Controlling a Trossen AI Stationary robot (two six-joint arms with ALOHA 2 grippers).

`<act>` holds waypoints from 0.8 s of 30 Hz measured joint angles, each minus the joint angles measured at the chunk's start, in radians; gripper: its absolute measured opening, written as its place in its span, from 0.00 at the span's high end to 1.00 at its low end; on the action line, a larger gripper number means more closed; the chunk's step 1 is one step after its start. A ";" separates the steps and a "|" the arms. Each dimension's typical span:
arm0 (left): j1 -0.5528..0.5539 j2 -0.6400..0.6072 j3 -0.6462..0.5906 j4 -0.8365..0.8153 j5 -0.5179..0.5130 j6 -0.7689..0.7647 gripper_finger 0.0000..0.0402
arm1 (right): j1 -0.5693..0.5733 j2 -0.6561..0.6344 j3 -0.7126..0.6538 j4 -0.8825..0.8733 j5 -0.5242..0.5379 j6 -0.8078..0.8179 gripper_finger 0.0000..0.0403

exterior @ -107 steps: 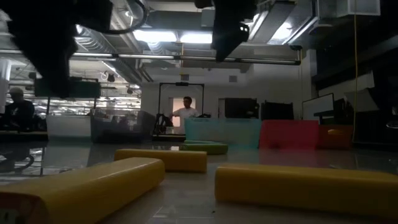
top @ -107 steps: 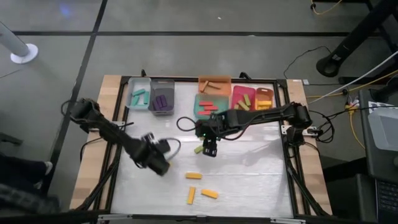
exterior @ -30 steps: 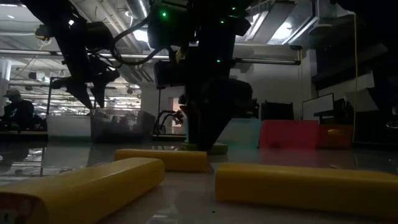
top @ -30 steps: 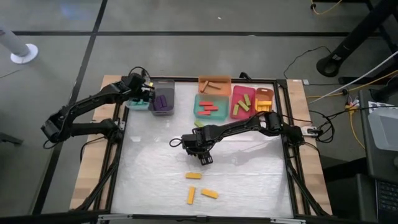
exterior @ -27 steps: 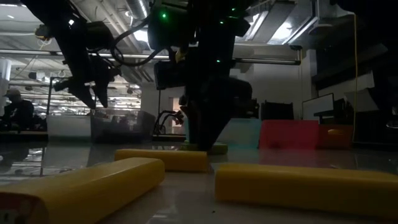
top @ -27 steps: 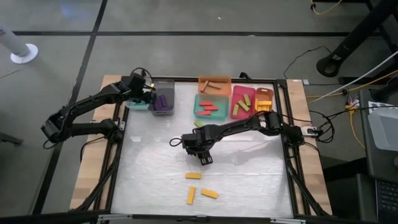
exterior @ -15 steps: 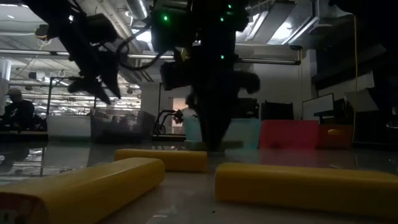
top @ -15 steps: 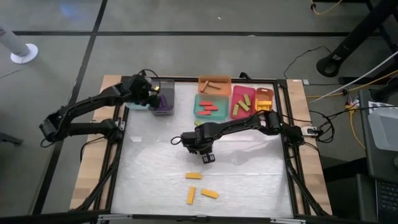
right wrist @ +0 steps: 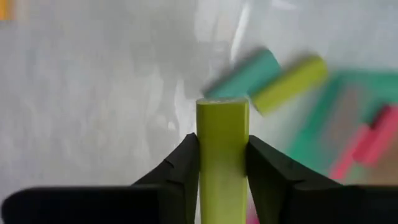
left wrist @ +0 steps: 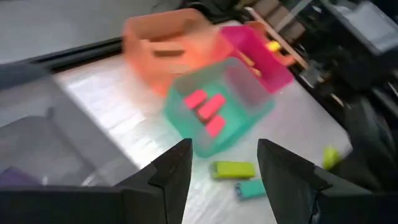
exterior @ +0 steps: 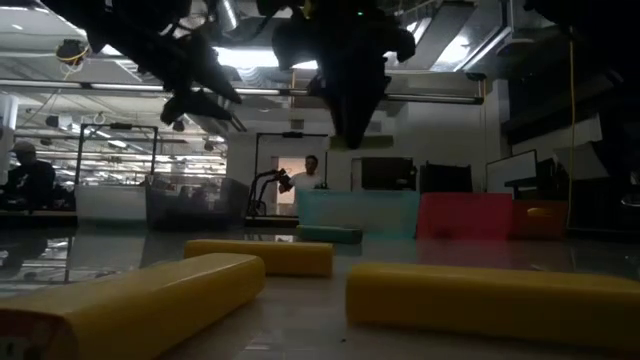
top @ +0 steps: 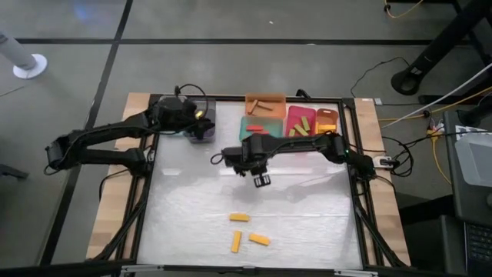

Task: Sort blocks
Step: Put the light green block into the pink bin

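The right gripper (right wrist: 222, 165) is being held closed on a small olive-green rectangular block (right wrist: 222, 155), which is pinched upright between the two dark fingers (right wrist: 180, 168). This grip is being shown clearly only in the right wrist view. In the high view the right gripper (top: 261, 180) is seen as a dark shape over the middle of the white table (top: 307, 223), just near of the teal plastic bin (top: 247, 128), and the held block is not discernible there.

On the table beyond the held block, a teal block (right wrist: 245, 73) and a second olive-green block (right wrist: 290, 84) are lying side by side, touching or nearly so, just beside the teal bin (right wrist: 354, 112). The same pair is being shown in the left wrist view, where the green block (left wrist: 233, 169) and the teal block (left wrist: 250, 188) are lying near of the teal bin (left wrist: 249, 112), which is holding three red blocks (left wrist: 205, 111).

The left gripper (left wrist: 221, 168) is being held open with nothing between its fingers, over the far left of the table at the grey plastic bin (top: 201, 129).

Three yellow blocks (top: 239, 218) are lying apart on the near part of the table in the high view. In the low view they are filling the foreground as long, smooth, round-edged bars (exterior: 490, 300). A person (exterior: 312, 172) is being shown in the room beyond, only in the low view.
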 joint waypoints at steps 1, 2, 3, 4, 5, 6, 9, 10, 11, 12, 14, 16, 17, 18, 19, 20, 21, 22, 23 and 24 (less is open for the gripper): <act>-0.018 0.000 0.000 0.011 0.000 0.010 0.58 | -0.011 0.000 0.018 -0.034 0.011 0.000 0.74; -0.035 0.000 0.000 0.019 0.000 0.015 0.58 | -0.021 0.000 0.032 -0.067 0.021 0.000 0.75; -0.049 0.000 0.000 0.022 0.000 0.020 0.58 | -0.031 -0.001 0.042 -0.096 0.030 0.000 0.76; -0.062 0.000 0.000 0.023 0.000 0.029 0.58 | -0.043 -0.001 0.046 -0.107 0.039 0.001 0.76; -0.074 0.000 0.000 0.022 0.000 0.032 0.58 | -0.055 -0.001 0.046 -0.101 0.045 0.003 0.76; -0.085 0.000 0.000 0.022 0.000 0.032 0.58 | -0.068 -0.008 0.045 -0.096 0.046 0.007 0.75; -0.114 0.000 0.000 0.023 0.000 0.033 0.58 | -0.105 -0.042 0.045 -0.102 0.036 0.002 0.71; -0.122 0.001 0.000 0.021 0.000 0.032 0.58 | -0.119 -0.056 0.044 -0.099 0.043 0.003 0.70; -0.131 0.002 0.000 0.021 0.000 0.030 0.58 | -0.135 -0.073 0.036 -0.096 0.048 0.004 0.70; -0.141 0.004 0.000 0.024 0.000 0.030 0.58 | -0.150 -0.085 0.029 -0.100 0.050 0.003 0.70; -0.161 0.007 0.000 0.020 -0.001 0.029 0.58 | -0.187 -0.109 0.022 -0.100 0.051 0.004 0.71; -0.186 0.012 0.000 0.025 -0.001 0.029 0.58 | -0.227 -0.146 0.009 -0.098 0.051 0.010 0.72; -0.197 0.012 0.000 0.025 -0.001 0.027 0.58 | -0.247 -0.165 0.001 -0.101 0.051 0.011 0.73; -0.207 0.013 0.000 0.022 -0.001 0.025 0.58 | -0.269 -0.183 -0.008 -0.100 0.052 0.013 0.74; -0.219 0.013 0.000 0.023 -0.001 0.025 0.58 | -0.292 -0.202 -0.023 -0.098 0.053 0.023 0.74; -0.232 0.014 0.000 0.024 -0.001 0.025 0.58 | -0.315 -0.219 -0.043 -0.099 0.053 0.034 0.74; -0.243 0.016 0.000 0.026 -0.001 0.025 0.58 | -0.336 -0.231 -0.064 -0.100 0.053 0.049 0.74; -0.254 0.017 0.000 0.026 -0.001 0.025 0.58 | -0.359 -0.246 -0.087 -0.098 0.053 0.062 0.73; -0.264 0.019 0.000 0.023 -0.002 0.025 0.58 | -0.382 -0.266 -0.116 -0.097 0.053 0.077 0.72; -0.275 0.022 0.000 0.024 -0.006 0.023 0.58 | -0.403 -0.286 -0.149 -0.098 0.053 0.086 0.71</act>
